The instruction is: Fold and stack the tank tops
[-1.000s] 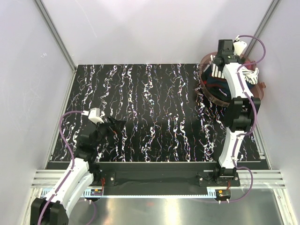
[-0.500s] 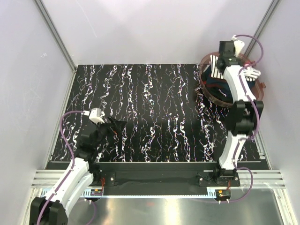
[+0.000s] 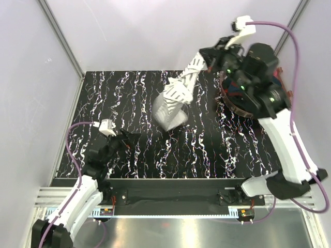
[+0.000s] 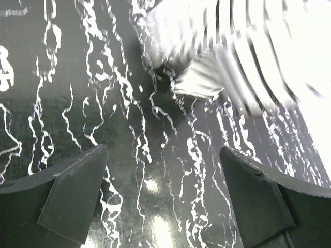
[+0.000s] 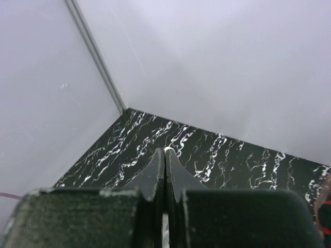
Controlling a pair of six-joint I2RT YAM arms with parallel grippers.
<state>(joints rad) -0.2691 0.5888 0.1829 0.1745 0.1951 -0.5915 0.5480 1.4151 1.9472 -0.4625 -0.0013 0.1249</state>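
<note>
Room: pale walls (image 3: 155,36) on three sides, metal posts in the far corners; open air above for a raised arm.
Counter (image 3: 129,98): black with white veining, flat, wide bare stretch from the centre to the left.
Right arm: lifted high and reaching in from the right side toward the far centre.
Striped tank top (image 3: 176,95): dangles as a twisted rope from the right claw (image 3: 207,57); upper end pinched far-right, lower end bunched over mid-counter. Cannot tell whether the hem touches the surface.
Long axis: slants from far-right, at the claw, down to near-left, at the hem.
Basket (image 3: 231,105): reddish rim at the far right corner, mostly hidden behind the right arm.
Navy tank top: not made out here; likely down in the basket under the arm, but cannot tell.
Right claw state: clenched on the top's upper end, jaws pressed together in the wrist view.
Left claw (image 3: 126,139): released, jaws spread wide, low over the near-left counter, holding nothing.
Key relation: free hem lies far-right of the left claw, apart from it, and fills the upper right of the left wrist view.
Nearer arm: left, for the loose lower end; right already carries the upper end.
Step, as judged: first top out of the basket, not yet spread or folded.
Next move, as judged: needs lowering onto the bare centre, with the twist shaken out.
Risk: limp cloth landing in a heap.
</note>
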